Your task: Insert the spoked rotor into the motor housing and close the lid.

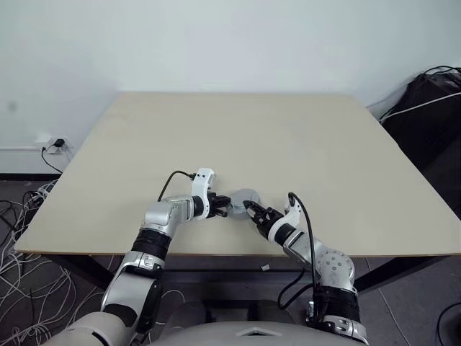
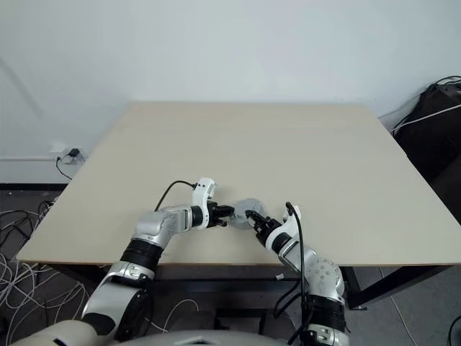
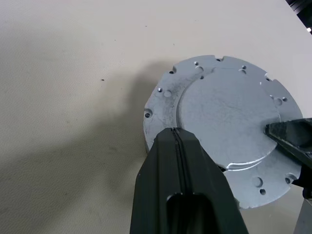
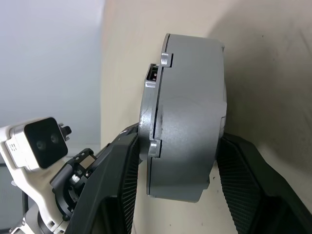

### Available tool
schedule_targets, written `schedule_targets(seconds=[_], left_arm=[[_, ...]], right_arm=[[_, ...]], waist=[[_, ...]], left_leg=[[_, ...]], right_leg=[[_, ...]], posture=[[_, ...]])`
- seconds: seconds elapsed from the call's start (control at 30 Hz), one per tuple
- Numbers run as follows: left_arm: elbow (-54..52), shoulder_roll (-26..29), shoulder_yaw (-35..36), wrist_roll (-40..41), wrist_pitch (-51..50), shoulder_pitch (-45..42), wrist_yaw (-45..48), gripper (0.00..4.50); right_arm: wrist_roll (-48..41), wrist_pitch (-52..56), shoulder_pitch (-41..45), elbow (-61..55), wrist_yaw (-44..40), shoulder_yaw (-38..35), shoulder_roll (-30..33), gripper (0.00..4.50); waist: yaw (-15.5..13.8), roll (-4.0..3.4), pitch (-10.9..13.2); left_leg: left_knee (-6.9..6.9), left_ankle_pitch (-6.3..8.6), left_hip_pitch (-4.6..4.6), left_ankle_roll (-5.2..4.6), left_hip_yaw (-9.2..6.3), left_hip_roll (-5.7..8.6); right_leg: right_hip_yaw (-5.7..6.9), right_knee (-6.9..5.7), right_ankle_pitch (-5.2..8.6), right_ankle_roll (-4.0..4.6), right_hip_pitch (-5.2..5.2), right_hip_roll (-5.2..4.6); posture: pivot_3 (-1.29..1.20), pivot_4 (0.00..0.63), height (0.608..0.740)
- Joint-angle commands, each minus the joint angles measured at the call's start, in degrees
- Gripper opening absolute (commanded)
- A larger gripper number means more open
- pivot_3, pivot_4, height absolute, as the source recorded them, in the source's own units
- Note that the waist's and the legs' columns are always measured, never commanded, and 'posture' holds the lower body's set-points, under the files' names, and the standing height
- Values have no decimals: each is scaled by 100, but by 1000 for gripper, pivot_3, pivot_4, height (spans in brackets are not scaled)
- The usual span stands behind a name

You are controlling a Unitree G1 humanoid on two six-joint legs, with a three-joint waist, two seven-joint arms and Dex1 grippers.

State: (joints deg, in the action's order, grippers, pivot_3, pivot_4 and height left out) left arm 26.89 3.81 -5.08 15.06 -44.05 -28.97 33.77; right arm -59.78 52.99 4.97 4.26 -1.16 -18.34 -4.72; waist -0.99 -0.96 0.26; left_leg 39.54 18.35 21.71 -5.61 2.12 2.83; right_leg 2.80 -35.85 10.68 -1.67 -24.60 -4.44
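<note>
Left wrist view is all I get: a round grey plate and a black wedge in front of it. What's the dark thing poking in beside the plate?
Observer: A finger of the right gripper. Its fingers stand apart around the rim of that plate, the lid.
Operator: Is the plate thin?
Observer: The plate is, but seen side-on it caps a much thicker grey body.
Operator: And my black wedge?
Observer: That is the left gripper, fingers shut. From above, it meets the lid from the side opposite the right one.
Operator: Where is all this?
Observer: Near the front edge of a pale table.
</note>
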Motion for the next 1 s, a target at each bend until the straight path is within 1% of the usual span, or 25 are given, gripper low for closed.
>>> schedule_targets(seconds=[0.03, 0.27, 0.37, 0.43, 0.5, 0.57, 0.67, 0.73, 0.87, 0.93, 1.0], left_arm=[[-110, -124, -125, 37, -34, 59, 70, 0], [-1103, -233, 465, 514, 154, 441, -67, 0], [-1610, -363, 865, 737, 324, 653, -380, 0], [-1964, -539, 1279, 1055, 351, 790, -660, 0], [-2385, -756, 1591, 1271, 724, 1092, -835, 0], [-2712, -812, 1619, 1227, 1019, 1449, -930, 0], [-3093, -750, 1690, 1707, 620, 2088, -752, 0], [-3254, -753, 1859, 2259, 213, 2462, -673, 0], [-3309, -893, 2204, 2928, -146, 3002, -928, 0], [-3327, -915, 2232, 3133, -227, 3176, -973, 0], [-3283, -1010, 2379, 3530, -326, 3336, -979, 357]], right_arm=[[-225, -139, 51, -275, -45, 49, -397, 2097], [-390, -186, -87, -438, -4, 4, -352, 2097], [-451, -218, -125, -464, 16, -33, -323, 2097], [-499, -248, -149, -479, 13, -43, -307, 2097], [-562, -279, -165, -528, 12, -52, -315, 2097], [-624, -292, -176, -625, -4, -27, -320, 2097], [-839, -265, -158, -903, -74, 45, -365, 2097], [-987, -213, -131, -1095, -74, 122, -378, 2097], [-1279, -170, -13, -1380, 103, 282, -391, 2097], [-1435, -183, 27, -1458, 161, 366, -359, 2097], [-1563, -199, 100, -1511, 234, 475, -336, 2097]], waist=[[-1, 0, 0], [10, -5, 7], [11, -6, 10], [17, -6, 10], [20, -7, 10], [22, -8, 11], [27, -11, 14], [29, -17, 19], [19, -12, 30], [25, -12, 32], [24, -10, 35]], left_leg=[[0, 1, 0, -1, 0, 0], [-2, -3, 11, 7, 1, 4], [-2, -3, 15, 8, 2, 4], [-2, -2, 15, 5, 3, 4], [-2, 3, 15, -3, 3, 4], [-4, 6, 14, -7, 4, 4], [-9, -3, 13, 8, 7, 3], [-10, -3, 13, 7, 8, 3], [0, 8, 11, -14, 7, 3], [2, 7, 7, -14, 7, 3], [2, 6, 0, -13, 7, 3]], right_leg=[[0, 0, 0, 0, 0, 0], [-1, 2, -1, -2, -7, -4], [0, 3, 0, -1, -9, -5], [-1, 4, 0, 0, -9, -6], [0, 5, 0, 0, -9, -6], [0, 5, 0, 0, -10, -6], [0, 3, 1, 2, -13, -4], [-1, 4, 3, 4, -13, -4], [3, 4, 6, 6, -8, -2], [3, 5, 4, 2, -5, 1], [3, 5, 4, 0, -3, 3]], posture=[[0, 0, 740], [0, 0, 740], [0, 0, 740], [0, 0, 740], [0, 0, 740], [0, 0, 740], [0, 0, 740], [0, 0, 740], [0, 0, 740], [0, 0, 740], [0, 0, 740]])
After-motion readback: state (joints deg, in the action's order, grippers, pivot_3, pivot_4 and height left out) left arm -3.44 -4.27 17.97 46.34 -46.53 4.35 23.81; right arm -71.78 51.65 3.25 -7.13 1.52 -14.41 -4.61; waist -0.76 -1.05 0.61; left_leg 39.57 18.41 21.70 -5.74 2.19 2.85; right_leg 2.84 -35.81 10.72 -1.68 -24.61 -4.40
